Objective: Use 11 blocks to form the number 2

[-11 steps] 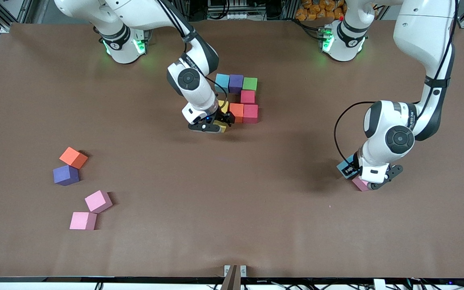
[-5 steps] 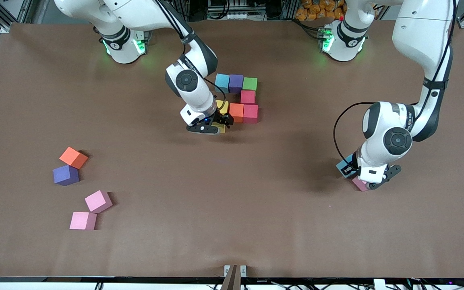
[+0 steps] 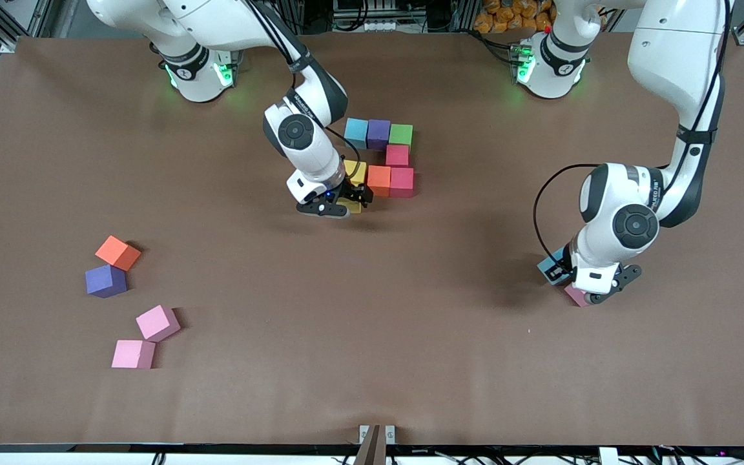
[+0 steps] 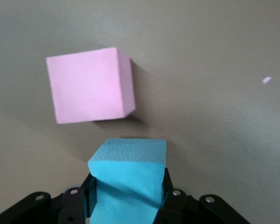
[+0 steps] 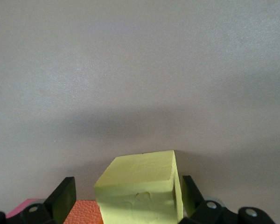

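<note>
The partly built number 2 lies mid-table: light blue (image 3: 356, 132), purple (image 3: 378, 132) and green (image 3: 401, 134) blocks in a row, a crimson block (image 3: 397, 155) below the green one, then crimson (image 3: 402, 181), orange (image 3: 379, 180) and yellow (image 3: 357, 170). My right gripper (image 3: 346, 203) (image 5: 126, 193) is open around a second yellow block (image 5: 137, 186) resting beside that yellow one, nearer the camera. At the left arm's end of the table my left gripper (image 3: 556, 271) (image 4: 127, 196) is shut on a light blue block (image 4: 128, 172), low beside a pink block (image 3: 575, 297) (image 4: 86, 86).
Loose blocks lie toward the right arm's end, nearer the camera: orange (image 3: 117, 252), purple (image 3: 106, 280) and two pink ones (image 3: 158, 323) (image 3: 133, 354).
Both arms have shifted only slightly. The left gripper with its light blue block crept a little toward the table's middle. The right gripper stays around the yellow block.
</note>
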